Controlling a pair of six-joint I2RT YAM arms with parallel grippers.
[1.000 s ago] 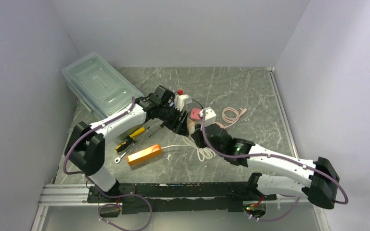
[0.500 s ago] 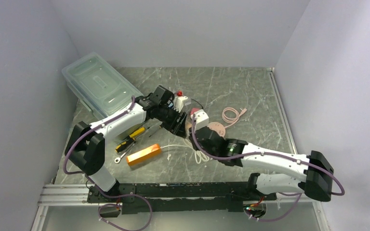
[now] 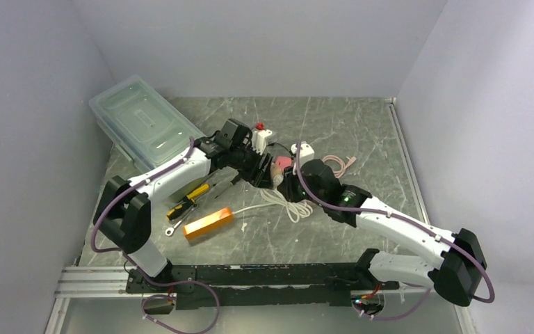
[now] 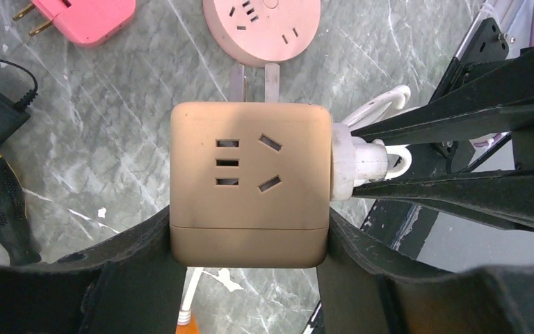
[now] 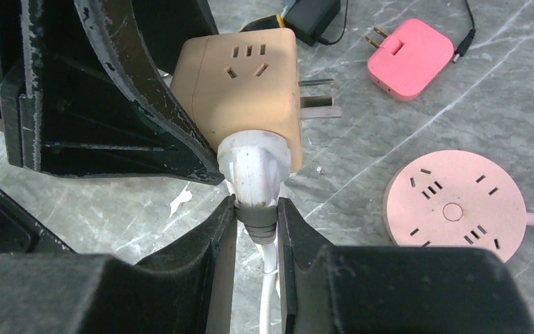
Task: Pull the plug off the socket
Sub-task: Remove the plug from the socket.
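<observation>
Over table (image 3: 361, 132) middle, left gripper (image 4: 249, 240) clamped one tan socket (image 4: 250, 174); right gripper (image 5: 257, 219) pinched one white plug (image 5: 254, 163), still seated in it. Wrist views showed joint; top view hid it.

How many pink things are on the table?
3: a square pink plug, a round pink socket beside it, and a coiled pink cable, maybe that socket's cord, farther right. More may be hidden.

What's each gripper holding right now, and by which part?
The left gripper clamps the tan cube socket by opposite sides; the right gripper pinches the white plug at its cord-end neck.
</observation>
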